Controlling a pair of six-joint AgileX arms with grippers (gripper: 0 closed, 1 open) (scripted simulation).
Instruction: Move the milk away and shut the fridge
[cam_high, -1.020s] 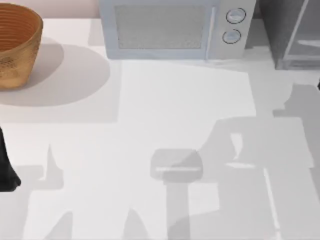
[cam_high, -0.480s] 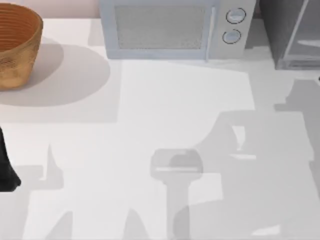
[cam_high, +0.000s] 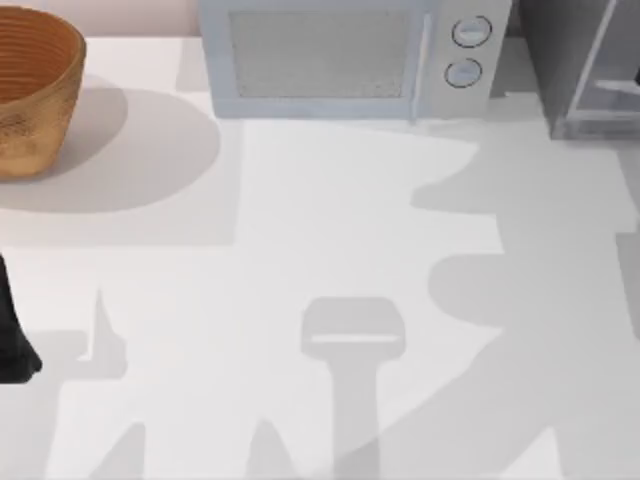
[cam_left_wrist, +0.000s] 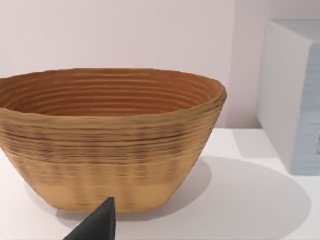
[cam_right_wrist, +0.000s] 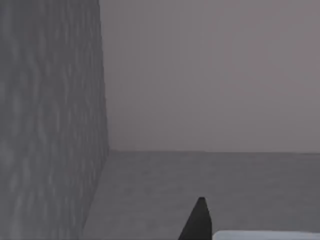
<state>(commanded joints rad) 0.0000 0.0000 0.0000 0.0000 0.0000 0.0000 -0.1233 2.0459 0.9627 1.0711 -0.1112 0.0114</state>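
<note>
The right gripper (cam_right_wrist: 200, 220) is being held inside the fridge (cam_high: 555, 50), which is standing at the upper right of the top view with its door panel (cam_high: 605, 60) swung open. The speckled wall (cam_right_wrist: 50, 120) is running close beside the gripper. How its jaws stand cannot be told. The milk cannot be made out for certain: a pale strip (cam_right_wrist: 265, 235) next to the gripper may be its carton. By this judgement, the reach for the milk is being made. The carton is best approached squarely, clear of wall and door, and taken round its body so that nothing is being tipped. The left gripper (cam_left_wrist: 97, 225) is parked at the top view's left edge, facing the basket (cam_left_wrist: 110, 140); the state of its jaws cannot be told either.
</note>
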